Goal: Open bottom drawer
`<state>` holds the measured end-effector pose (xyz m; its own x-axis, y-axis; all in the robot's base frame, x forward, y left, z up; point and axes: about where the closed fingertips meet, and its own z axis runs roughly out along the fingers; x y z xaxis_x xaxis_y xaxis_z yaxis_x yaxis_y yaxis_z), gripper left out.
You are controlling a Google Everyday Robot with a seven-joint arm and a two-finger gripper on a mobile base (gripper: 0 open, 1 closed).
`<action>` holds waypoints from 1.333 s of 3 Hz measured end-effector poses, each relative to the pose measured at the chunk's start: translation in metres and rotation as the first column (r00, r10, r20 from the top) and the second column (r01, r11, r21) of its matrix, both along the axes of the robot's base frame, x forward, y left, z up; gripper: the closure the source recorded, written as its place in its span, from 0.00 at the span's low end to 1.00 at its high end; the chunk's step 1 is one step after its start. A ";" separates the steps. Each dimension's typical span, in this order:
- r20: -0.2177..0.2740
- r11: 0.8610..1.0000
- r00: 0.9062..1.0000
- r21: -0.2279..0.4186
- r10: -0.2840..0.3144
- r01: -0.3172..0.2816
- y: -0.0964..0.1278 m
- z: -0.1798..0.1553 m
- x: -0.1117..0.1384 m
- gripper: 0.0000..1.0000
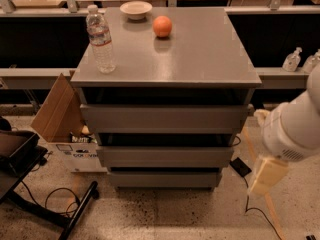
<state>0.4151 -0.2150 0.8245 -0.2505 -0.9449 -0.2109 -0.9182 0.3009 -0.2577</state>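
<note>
Down at the foot of the grey three-drawer cabinet [165, 119] sits the short, plain grey bottom drawer [165, 179], pushed in beneath the middle drawer front [165, 156]; the cream-coloured tool [268, 175] on the bulky white arm [295, 126] hangs low to the right of that drawer, apart from it; how far open it is cannot be told; on the grey top surface [205, 54] stand a clear plastic water bottle [100, 39] at the near left, a round orange [162, 26] and a small white bowl [136, 9] farther back.
</note>
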 end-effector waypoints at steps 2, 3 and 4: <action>0.024 0.998 0.999 -0.042 -0.049 0.050 -0.005 -0.140 0.016 0.00; 0.090 0.997 0.993 -0.032 -0.070 0.073 -0.005 -0.136 0.033 0.00; 0.086 0.997 0.994 -0.032 -0.067 0.070 -0.005 -0.136 0.031 0.00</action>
<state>0.4465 -0.2198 0.6883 -0.2972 -0.9333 -0.2014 -0.8700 0.3516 -0.3456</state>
